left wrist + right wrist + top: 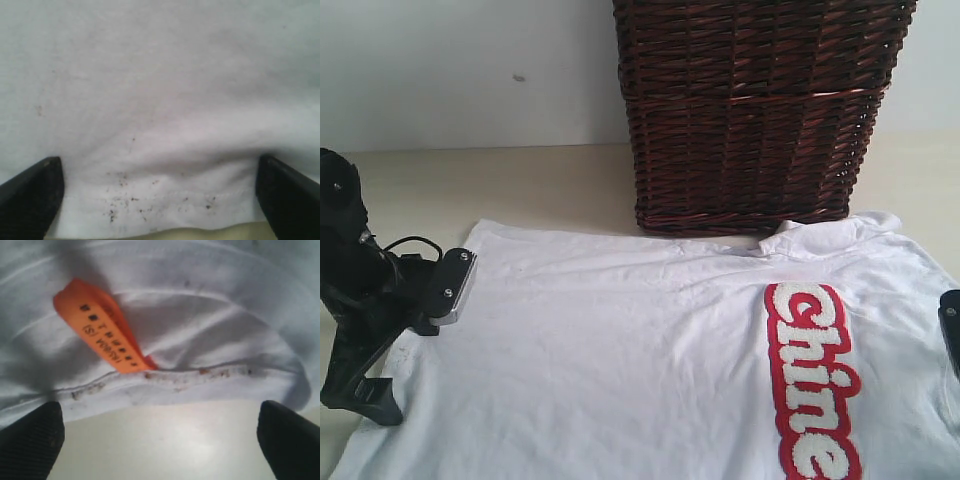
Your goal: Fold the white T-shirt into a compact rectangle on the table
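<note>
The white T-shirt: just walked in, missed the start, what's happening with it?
Two robot arms are set to fold the white T-shirt, which lies spread on the table, lettering up, unfolded. The left claw stands open over its hem; the right claw stands open at the collar by the orange label. Neither holds cloth.
</note>
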Available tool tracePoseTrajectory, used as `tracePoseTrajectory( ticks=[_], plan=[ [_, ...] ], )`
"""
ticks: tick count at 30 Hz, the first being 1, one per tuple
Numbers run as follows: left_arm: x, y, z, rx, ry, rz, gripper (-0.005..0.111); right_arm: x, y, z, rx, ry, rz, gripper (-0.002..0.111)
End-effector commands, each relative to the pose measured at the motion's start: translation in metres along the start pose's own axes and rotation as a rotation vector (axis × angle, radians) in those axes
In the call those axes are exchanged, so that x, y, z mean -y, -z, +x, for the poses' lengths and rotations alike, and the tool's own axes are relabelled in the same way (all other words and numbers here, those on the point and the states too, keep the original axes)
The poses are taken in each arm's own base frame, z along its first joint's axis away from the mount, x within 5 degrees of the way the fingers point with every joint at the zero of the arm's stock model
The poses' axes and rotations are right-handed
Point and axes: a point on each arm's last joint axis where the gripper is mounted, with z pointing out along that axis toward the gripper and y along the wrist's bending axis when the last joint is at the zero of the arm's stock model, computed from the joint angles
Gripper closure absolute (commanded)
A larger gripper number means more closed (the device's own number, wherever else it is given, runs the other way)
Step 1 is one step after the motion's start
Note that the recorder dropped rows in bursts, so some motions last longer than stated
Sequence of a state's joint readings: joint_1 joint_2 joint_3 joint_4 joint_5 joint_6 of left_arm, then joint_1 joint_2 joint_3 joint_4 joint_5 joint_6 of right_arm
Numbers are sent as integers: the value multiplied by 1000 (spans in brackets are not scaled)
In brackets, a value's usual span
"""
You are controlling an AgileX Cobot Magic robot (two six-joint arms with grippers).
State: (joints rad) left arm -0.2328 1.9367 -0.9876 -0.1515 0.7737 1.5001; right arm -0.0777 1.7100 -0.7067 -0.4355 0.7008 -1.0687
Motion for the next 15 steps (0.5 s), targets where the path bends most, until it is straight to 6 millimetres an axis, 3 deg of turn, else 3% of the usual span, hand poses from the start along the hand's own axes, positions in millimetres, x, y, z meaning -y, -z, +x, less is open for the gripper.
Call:
tracePoseTrajectory(
  ticks=[1,8,15],
  plan=[
    [18,-17,4,-11,31,172,1,5,0,-2,35,54,56,3],
    [18,-17,4,-11,31,174,1,5,-4,-3,37,54,48,3],
    [18,-17,4,-11,31,174,1,-3,-19,-6,14,97,-107,3]
  ],
)
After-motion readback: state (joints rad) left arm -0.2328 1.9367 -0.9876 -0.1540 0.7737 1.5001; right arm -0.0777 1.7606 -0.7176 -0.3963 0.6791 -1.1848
